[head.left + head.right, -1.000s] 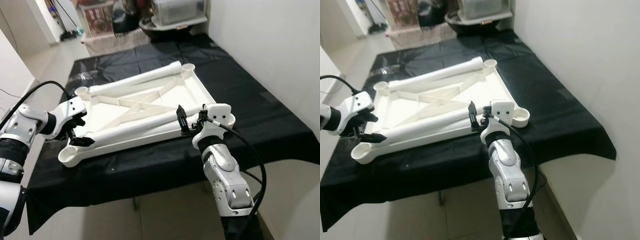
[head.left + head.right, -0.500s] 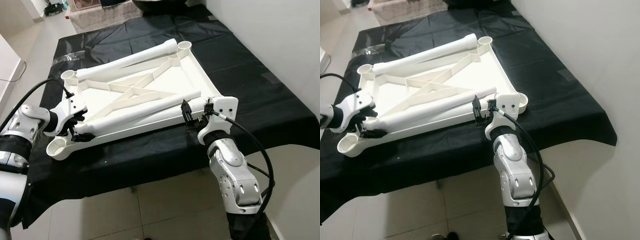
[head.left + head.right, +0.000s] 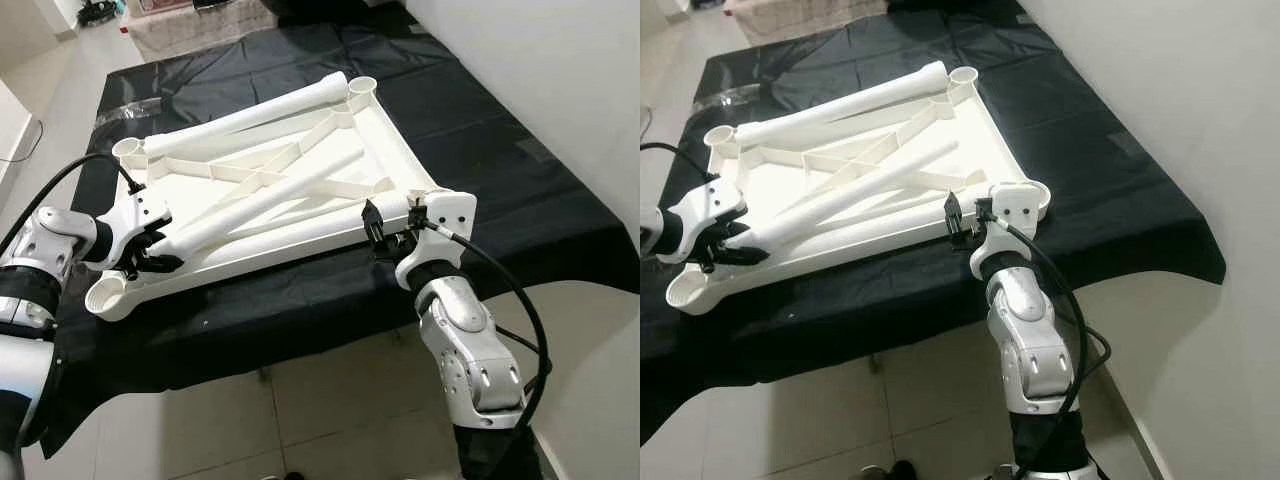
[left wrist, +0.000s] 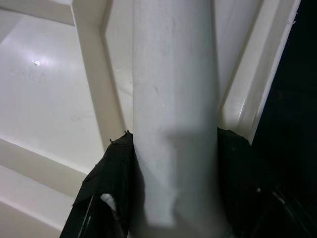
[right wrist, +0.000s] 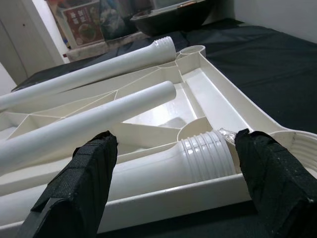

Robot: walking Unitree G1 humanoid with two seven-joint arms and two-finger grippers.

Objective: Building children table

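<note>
A white table top lies upside down on a black-covered table. My left gripper is shut on the near end of a white leg, which slants across the ribbed underside. In the left wrist view the black fingers press both sides of that leg. A second leg lies along the near rim, and its threaded end lies just ahead of my open right gripper. That gripper stands at the near right corner. A third leg lies along the far rim.
Round corner sockets show at the far right and near left of the top. The black cloth hangs over the table's edges. A white wall runs along the right and tiled floor lies below. Boxes stand beyond the far end.
The leg in my left gripper has swung away from the near rim and now lies diagonally across the underside. The camera has shifted a little. My right gripper holds its place.
</note>
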